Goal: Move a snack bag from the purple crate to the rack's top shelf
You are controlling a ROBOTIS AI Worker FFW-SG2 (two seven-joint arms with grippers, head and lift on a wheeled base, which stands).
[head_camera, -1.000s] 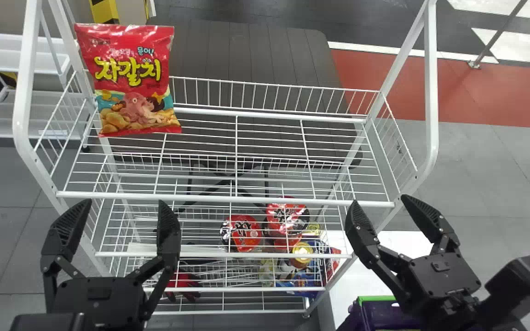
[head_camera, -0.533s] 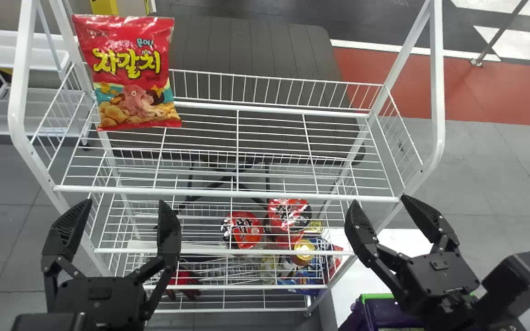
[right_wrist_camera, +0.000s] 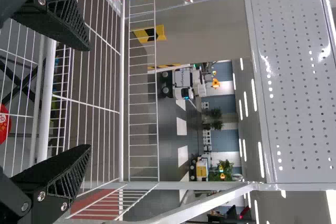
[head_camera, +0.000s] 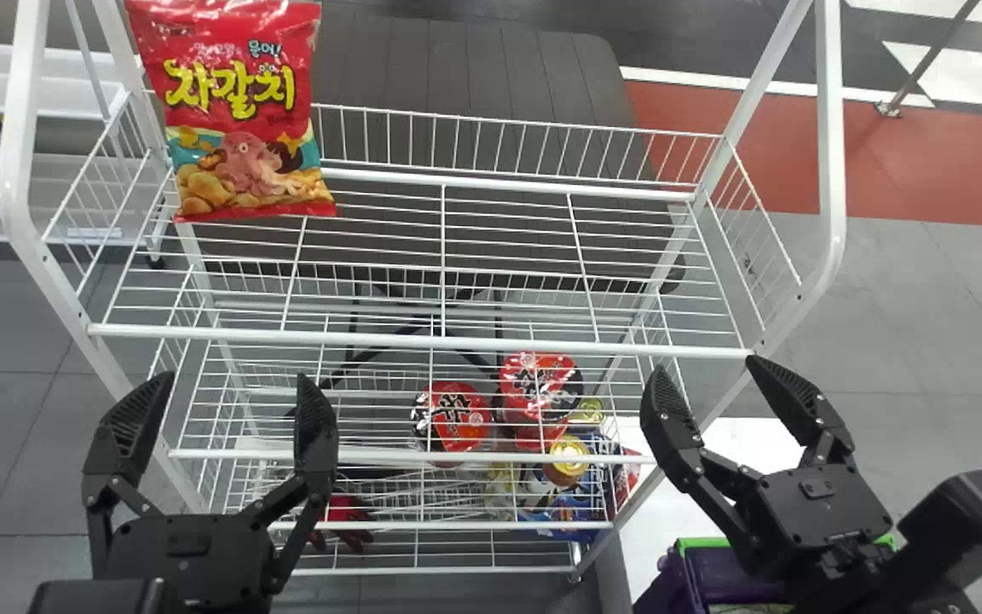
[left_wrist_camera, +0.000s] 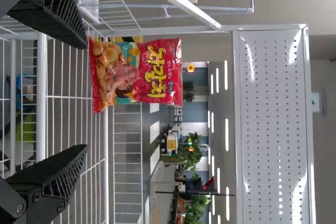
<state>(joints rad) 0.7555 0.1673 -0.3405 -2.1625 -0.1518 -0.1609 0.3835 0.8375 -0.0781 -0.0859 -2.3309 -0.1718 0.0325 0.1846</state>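
The bag (head_camera: 239, 111) stands upright at the left end of the top shelf (head_camera: 414, 342), its upper edge cropped in the head view. The purple crate (head_camera: 725, 576) is cut off below and partly behind the right gripper (head_camera: 704, 367); its contents are unclear. Wires cross red tubs (head_camera: 457, 414) lower down. Both that gripper and the left gripper (head_camera: 236, 379) are spread, holding nothing.

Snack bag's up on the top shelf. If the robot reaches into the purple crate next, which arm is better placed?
The right, I'd say: its open, empty gripper is on the same side as the crate, low at the robot's right. The left gripper is farther away.
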